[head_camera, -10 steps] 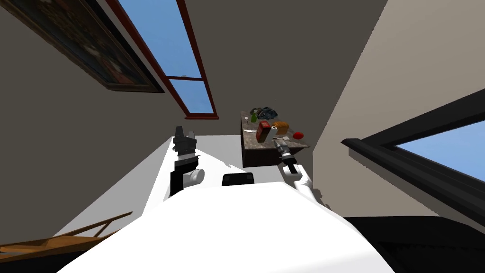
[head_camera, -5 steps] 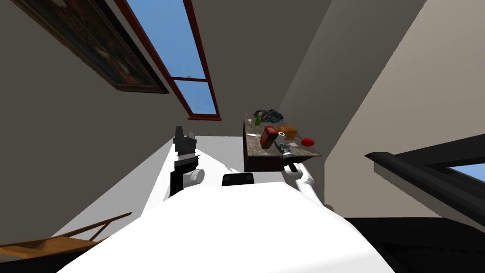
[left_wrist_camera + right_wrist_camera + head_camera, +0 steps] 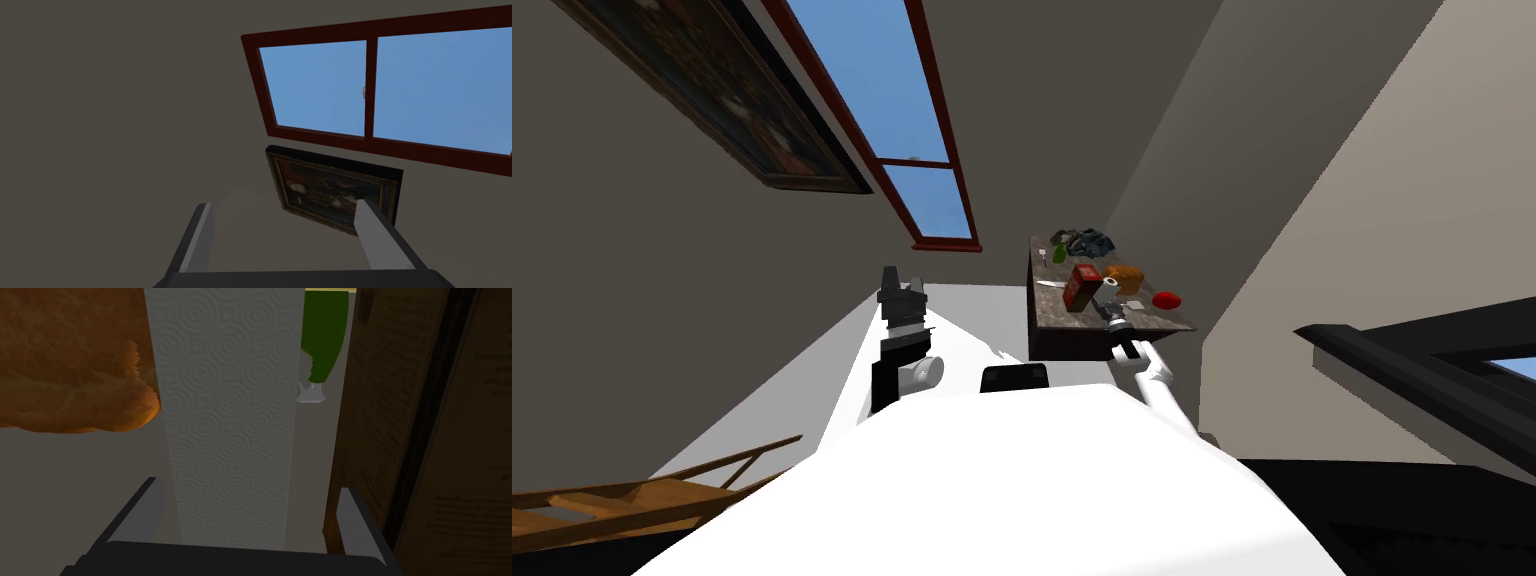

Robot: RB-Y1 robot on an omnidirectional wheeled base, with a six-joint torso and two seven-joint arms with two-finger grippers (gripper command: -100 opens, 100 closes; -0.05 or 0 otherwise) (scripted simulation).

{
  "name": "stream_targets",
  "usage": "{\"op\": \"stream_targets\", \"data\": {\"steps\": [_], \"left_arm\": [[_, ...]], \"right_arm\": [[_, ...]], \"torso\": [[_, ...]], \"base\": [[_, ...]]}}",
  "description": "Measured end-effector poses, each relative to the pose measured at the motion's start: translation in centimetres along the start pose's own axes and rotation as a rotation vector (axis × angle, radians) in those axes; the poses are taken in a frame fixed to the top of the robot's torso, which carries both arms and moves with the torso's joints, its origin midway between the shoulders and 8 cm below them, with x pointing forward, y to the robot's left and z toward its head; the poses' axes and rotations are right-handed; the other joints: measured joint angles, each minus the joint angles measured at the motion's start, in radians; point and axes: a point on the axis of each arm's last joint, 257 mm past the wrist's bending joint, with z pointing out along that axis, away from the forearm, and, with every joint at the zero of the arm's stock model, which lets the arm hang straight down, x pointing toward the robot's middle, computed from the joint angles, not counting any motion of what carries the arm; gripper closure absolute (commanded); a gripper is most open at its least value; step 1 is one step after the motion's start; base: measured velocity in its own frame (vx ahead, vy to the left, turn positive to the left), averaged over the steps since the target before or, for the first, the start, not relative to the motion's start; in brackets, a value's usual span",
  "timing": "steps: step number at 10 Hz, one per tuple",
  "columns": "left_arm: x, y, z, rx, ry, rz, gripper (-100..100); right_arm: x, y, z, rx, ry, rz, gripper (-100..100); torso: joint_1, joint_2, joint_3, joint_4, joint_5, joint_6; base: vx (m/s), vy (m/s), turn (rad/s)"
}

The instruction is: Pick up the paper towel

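Since a second ago my own view has swung, so the table [image 3: 1072,318] now sits further to the right of my picture, and the right arm has reached further in over the table's near edge. The right gripper [image 3: 250,492] is spread wide, with the paper towel [image 3: 225,413] standing between its two fingers [image 3: 145,508]. I see a gap on either side of the roll, so neither blade presses it yet.

The roll stands close to the near edge of the table, about midway along it. A red box [image 3: 1082,287] is just beside it on the left, and an orange-brown loaf [image 3: 70,363] lies just beside it on the other side, a little further in. Beyond the roll, toward the far edge, stands a green bottle [image 3: 325,338], and past that a dark heap [image 3: 1087,240] that I cannot make out lies at the far end. A small red round thing [image 3: 1166,299] lies near the right edge, apart from the loaf.

The left gripper [image 3: 282,210] hangs raised off to the left of the table, well apart from it, its fingers spread and holding nothing.
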Motion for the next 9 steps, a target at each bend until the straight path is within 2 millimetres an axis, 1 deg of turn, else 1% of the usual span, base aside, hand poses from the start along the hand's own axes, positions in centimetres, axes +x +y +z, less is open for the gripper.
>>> {"op": "stream_targets", "data": {"steps": [1,2,3,4,5,6,7,8,9], "left_arm": [[0.0,0.0,0.0,0.0,0.0,0.0,0],[0.0,0.0,0.0,0.0,0.0,0.0,0],[0.0,0.0,0.0,0.0,0.0,0.0,0],[0.0,0.0,0.0,0.0,0.0,0.0,0],[0.0,0.0,0.0,0.0,0.0,0.0,0],[0.0,0.0,0.0,0.0,0.0,0.0,0],[0.0,0.0,0.0,0.0,0.0,0.0,0],[0.0,0.0,0.0,0.0,0.0,0.0,0],[0.0,0.0,0.0,0.0,0.0,0.0,0]], "right_arm": [[-0.5,-0.4,0.8,-0.006,-0.013,-0.001,-100],[-0.4,-0.7,1.2,-0.007,-0.013,-0.002,-100],[0.3,-1.2,1.0,0.001,0.002,0.0,-100],[-0.6,-1.6,1.9,-0.004,-0.011,-0.003,-100],[-0.8,-1.8,2.4,-0.005,-0.02,-0.004,-100],[-0.2,-2.2,2.6,0.001,-0.009,-0.002,-100],[0.9,-2.9,2.3,0.012,0.009,0.001,-100],[0.0,-3.4,3.1,0.01,-0.004,-0.001,-100],[0.1,-3.7,3.4,0.013,-0.005,0.0,-100]], "torso": [[0.0,0.001,0.0,0.0,0.0,-0.001],[0.001,0.002,0.001,0.0,0.0,0.0],[0.001,0.001,0.001,0.0,0.0,0.0],[0.001,0.002,0.001,0.0,0.0,-0.001],[0.002,0.002,0.001,0.0,0.0,-0.001],[0.002,0.001,0.001,0.0,0.0,-0.001],[0.002,0.0,0.0,0.0,0.0,-0.001],[0.003,0.001,0.0,0.0,0.0,-0.002],[0.003,0.002,0.001,0.0,0.0,-0.001]], "base": [[-0.061,0.023,0.09],[-0.033,0.018,-0.013],[-0.063,0.023,0.117],[-0.065,0.023,0.078],[-0.031,0.014,-0.003],[-0.006,0.006,-0.008],[-0.05,0.023,0.142],[-0.062,0.024,0.088],[-0.029,0.013,-0.016]]}}
